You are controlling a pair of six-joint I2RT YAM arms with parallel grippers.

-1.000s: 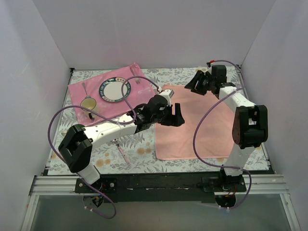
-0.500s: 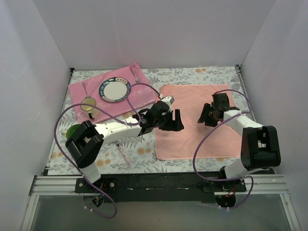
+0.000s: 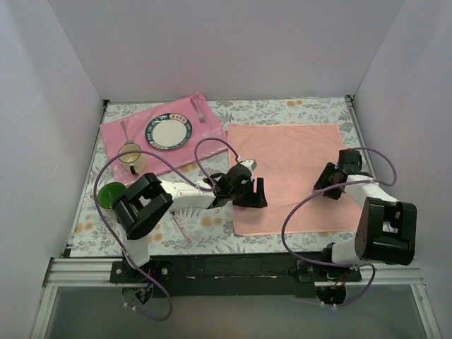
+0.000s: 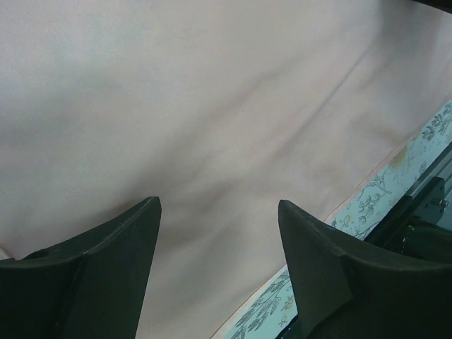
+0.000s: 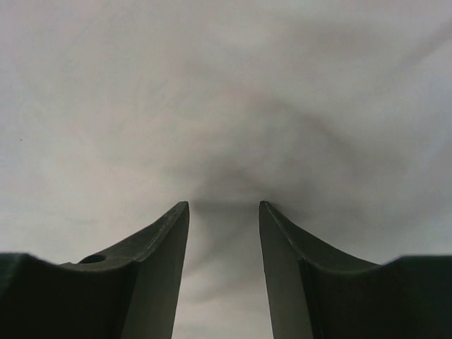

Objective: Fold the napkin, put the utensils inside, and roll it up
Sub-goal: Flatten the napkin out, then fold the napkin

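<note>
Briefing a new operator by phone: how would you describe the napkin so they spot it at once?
On the floral tablecloth, look at the right half. The napkin is the large square cloth spread flat there; it is pale salmon and plain, whereas the darker hot-pink mat at far left carries a plate.

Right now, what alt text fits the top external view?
A pale pink napkin lies flat on a floral tablecloth, with the left claw and right claw low over it. A hot-pink mat holding a plate sits back left.
</note>
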